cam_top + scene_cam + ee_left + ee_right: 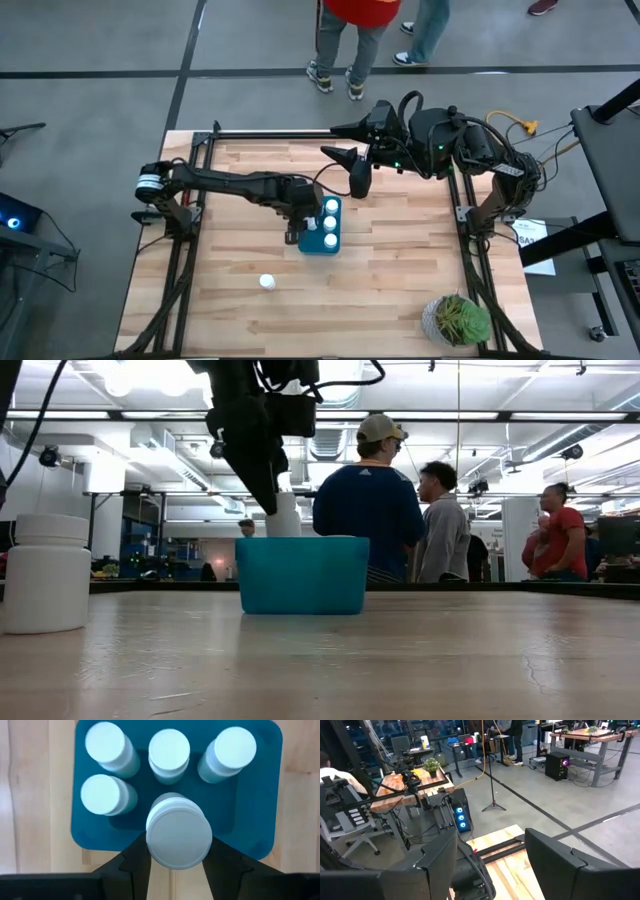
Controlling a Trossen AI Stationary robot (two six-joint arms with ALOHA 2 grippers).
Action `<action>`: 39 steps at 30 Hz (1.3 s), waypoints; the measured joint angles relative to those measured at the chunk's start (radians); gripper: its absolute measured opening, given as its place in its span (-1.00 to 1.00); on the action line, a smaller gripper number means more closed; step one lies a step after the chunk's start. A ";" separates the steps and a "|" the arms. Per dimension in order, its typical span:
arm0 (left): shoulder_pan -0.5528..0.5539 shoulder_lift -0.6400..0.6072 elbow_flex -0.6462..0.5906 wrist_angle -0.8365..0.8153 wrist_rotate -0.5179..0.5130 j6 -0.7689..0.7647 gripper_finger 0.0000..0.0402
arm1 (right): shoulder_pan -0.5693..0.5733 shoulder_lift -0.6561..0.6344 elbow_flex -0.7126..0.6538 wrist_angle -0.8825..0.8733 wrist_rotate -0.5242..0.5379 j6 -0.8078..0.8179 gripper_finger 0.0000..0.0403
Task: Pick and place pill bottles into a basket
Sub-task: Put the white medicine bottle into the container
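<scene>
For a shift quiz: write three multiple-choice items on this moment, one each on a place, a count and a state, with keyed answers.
1. Where is the loose pill bottle?
A. On the table, apart from the basket
B. By the plant
C. In the right gripper

2. How many bottles stand inside the basket?
A. Two
B. Four
C. Six

3. The left gripper is:
A. Open
B. Shut on a bottle
C. Out of sight

Answers: 1 A, the high view shows it alone; 2 B, the left wrist view shows four; 3 B, its fingers clamp a fifth bottle.

In the low view the basket [303, 574] wall hides the bottles inside it. The left gripper [297, 226] covers part of the basket from above. The lone bottle [45, 572] is close to the low view's left edge.
</scene>
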 joint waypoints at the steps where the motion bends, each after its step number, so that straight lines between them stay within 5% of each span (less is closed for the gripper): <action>1: 0.003 0.002 0.000 0.005 0.000 0.001 -0.32 | 0.000 0.000 0.000 0.000 0.000 -0.002 0.11; 23: 0.022 0.142 0.004 0.052 0.008 0.043 -0.32 | -0.002 0.000 0.000 -0.017 0.001 0.002 0.11; 31: 0.022 0.142 0.004 0.053 -0.004 0.045 0.08 | -0.002 0.000 0.000 -0.031 0.001 0.006 0.11; 39: 0.017 0.113 0.022 0.032 0.004 0.016 0.15 | -0.002 0.000 0.000 -0.030 0.002 0.009 0.11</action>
